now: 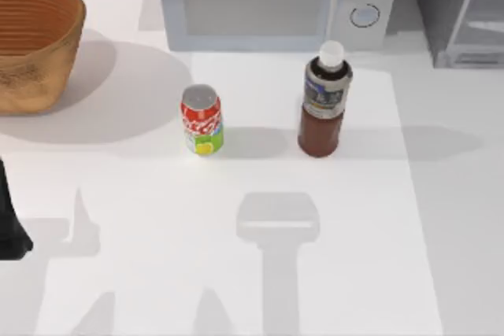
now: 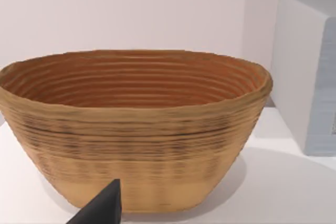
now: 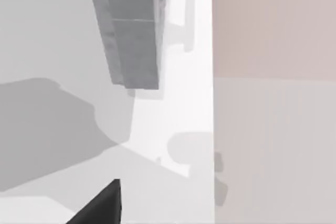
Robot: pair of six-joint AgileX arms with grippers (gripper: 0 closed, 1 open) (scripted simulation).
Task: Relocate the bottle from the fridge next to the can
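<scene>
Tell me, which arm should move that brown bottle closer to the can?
Probably the right: the bottle stands right of the can, toward the fridge, while the left arm's hand faces the basket at far left.

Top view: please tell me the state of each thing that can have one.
bottle: upright on the table, cap on, outside the fridge.
can: upright, apart from the bottle.
fridge: door open.
microwave: door closed.
basket: upright, nothing inside.
</scene>
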